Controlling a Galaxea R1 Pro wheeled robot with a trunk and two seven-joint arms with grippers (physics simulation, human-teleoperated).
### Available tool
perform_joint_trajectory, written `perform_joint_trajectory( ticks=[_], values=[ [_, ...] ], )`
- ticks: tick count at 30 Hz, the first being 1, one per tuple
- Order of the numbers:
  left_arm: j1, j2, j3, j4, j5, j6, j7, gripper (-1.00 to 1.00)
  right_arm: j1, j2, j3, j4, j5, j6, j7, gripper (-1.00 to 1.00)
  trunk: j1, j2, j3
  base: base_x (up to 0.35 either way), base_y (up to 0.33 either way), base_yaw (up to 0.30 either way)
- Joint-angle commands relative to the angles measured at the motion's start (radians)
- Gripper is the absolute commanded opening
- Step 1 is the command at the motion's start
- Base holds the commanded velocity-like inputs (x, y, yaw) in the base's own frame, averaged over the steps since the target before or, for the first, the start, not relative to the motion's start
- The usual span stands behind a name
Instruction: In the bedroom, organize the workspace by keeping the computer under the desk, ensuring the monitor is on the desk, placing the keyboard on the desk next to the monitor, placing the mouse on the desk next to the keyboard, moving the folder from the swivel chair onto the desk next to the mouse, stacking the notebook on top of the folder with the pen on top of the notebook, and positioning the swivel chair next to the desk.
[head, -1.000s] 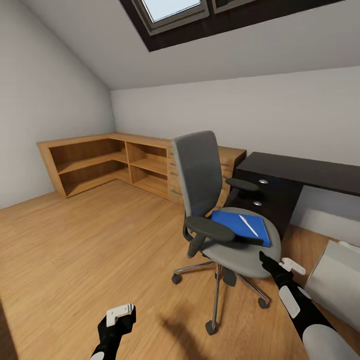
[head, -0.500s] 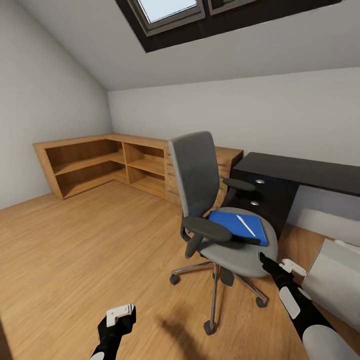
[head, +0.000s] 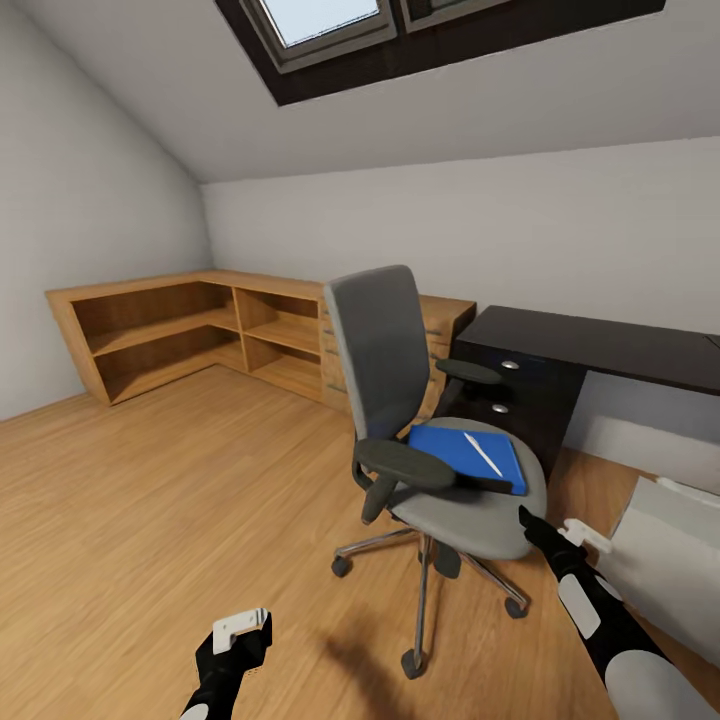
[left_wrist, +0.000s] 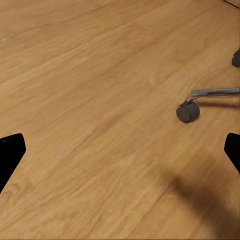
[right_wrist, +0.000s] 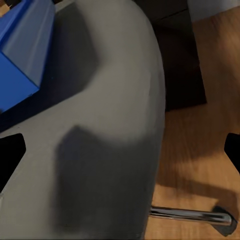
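The grey swivel chair (head: 400, 350) stands in the middle of the wooden floor, a short way out from the black desk (head: 600, 345). On its seat lies the blue folder (head: 465, 455), and a white pen (head: 482, 453) rests on top of it. The light grey computer (head: 665, 560) stands on the floor at the right edge. My right gripper (head: 550, 530) is open, just off the seat's near rim (right_wrist: 100, 130), with the folder's corner (right_wrist: 25, 50) beyond. My left gripper (head: 238, 632) hangs open low over the bare floor. The monitor, keyboard, mouse and notebook are out of view.
A light wooden corner shelf unit (head: 170, 330) with a drawer cabinet runs along the far walls. The chair's chrome star base and casters (left_wrist: 187, 111) spread over the floor close to both arms. A skylight (head: 320, 20) is set in the sloped ceiling.
The whole picture has slid slightly to the left, so the camera has turned or rolled a little. Both grippers keep their places and stay open.
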Motion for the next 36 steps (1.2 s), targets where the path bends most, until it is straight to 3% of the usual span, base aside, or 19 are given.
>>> perform_joint_trajectory(
  ticks=[1, 6, 12, 16, 19, 23, 27, 36],
  values=[
    [0.0, 0.0, 0.001, 0.001, 0.01, -0.004, -0.001, 1.0, -0.001, 0.0, -0.003, 0.002, -0.011, -0.002, 0.011, 1.0, 0.0, 0.0, -0.001, 0.281, 0.0, -0.001],
    [0.0, -0.003, -0.002, 0.007, 0.009, -0.006, -0.001, 1.0, -0.001, -0.002, -0.004, 0.002, -0.011, 0.002, 0.019, 1.0, 0.0, 0.0, -0.001, 0.146, 0.0, 0.0],
    [0.0, -0.002, -0.002, 0.018, 0.008, -0.006, -0.001, 1.0, -0.001, -0.035, -0.009, 0.004, -0.015, 0.014, 0.02, 1.0, 0.0, 0.0, -0.001, 0.018, 0.0, 0.0],
    [0.0, -0.002, -0.003, 0.02, 0.008, -0.006, -0.001, 1.0, -0.001, -0.042, -0.025, 0.004, -0.035, 0.042, 0.02, 1.0, 0.0, 0.0, -0.001, 0.003, 0.0, 0.0],
    [0.0, -0.002, -0.003, 0.02, 0.008, -0.006, -0.001, 1.0, -0.001, -0.044, -0.033, 0.003, -0.073, 0.071, 0.024, 1.0, 0.0, 0.0, -0.001, 0.0, 0.0, 0.0],
    [0.0, -0.002, -0.003, 0.021, 0.008, -0.006, -0.001, 1.0, -0.001, -0.044, -0.036, 0.004, -0.091, 0.108, 0.055, 1.0, 0.0, 0.0, -0.001, 0.0, 0.0, 0.0],
    [0.0, -0.002, -0.003, 0.021, 0.008, -0.006, -0.001, 1.0, -0.001, -0.044, -0.037, 0.004, -0.096, 0.159, 0.084, 1.0, 0.0, 0.0, -0.001, 0.0, 0.0, 0.0],
    [0.0, -0.003, -0.003, 0.021, 0.008, -0.006, -0.003, 1.0, -0.001, -0.028, -0.037, 0.008, -0.098, 0.176, 0.091, 1.0, 0.0, 0.0, -0.001, 0.0, 0.0, 0.0]
  ],
)
